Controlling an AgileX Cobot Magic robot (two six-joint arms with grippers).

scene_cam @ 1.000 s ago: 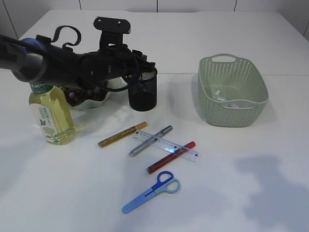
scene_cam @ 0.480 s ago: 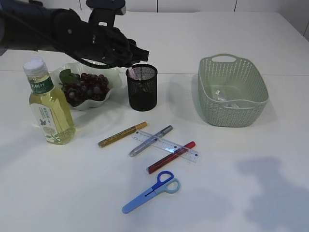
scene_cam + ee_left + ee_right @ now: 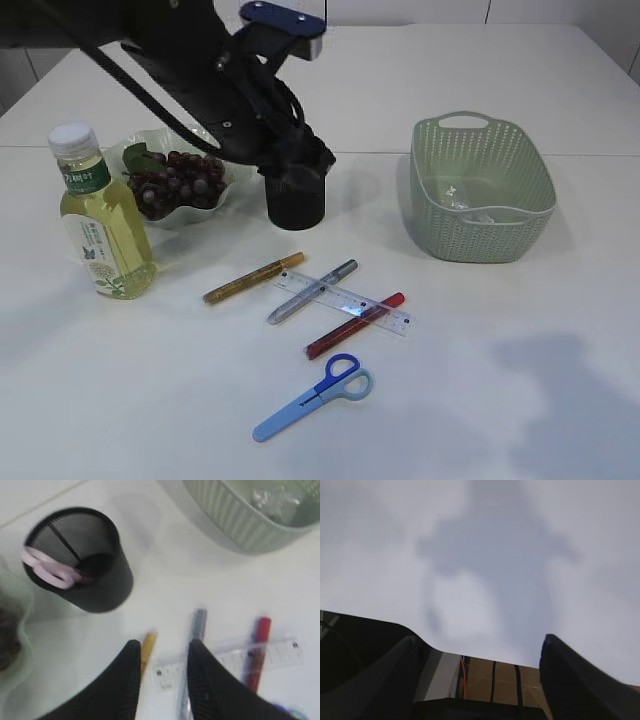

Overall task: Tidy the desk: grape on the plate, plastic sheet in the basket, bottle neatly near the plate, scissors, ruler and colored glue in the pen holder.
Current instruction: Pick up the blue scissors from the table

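My left gripper [image 3: 162,652] is open and empty. It hangs over the table just in front of the black mesh pen holder [image 3: 80,560], which has a pink looped item [image 3: 50,570] inside. In the exterior view the left arm [image 3: 250,90] covers the top of the pen holder [image 3: 295,205]. On the table lie a gold glue pen [image 3: 253,277], a silver one [image 3: 312,291], a red one [image 3: 355,325], a clear ruler [image 3: 345,300] and blue scissors [image 3: 315,397]. Grapes [image 3: 180,180] lie on the white plate [image 3: 235,175]. The bottle [image 3: 100,220] stands to its left. My right gripper [image 3: 480,640] is open and empty over bare table.
The green basket [image 3: 480,190] stands at the right with a crumpled plastic sheet [image 3: 465,195] in it. It also shows at the top right of the left wrist view [image 3: 235,515]. The right arm is not in the exterior view; only its shadow falls at the lower right.
The left arm moved level toward the exterior camera, and now covers the holder's top. Objects on the table have not moved.
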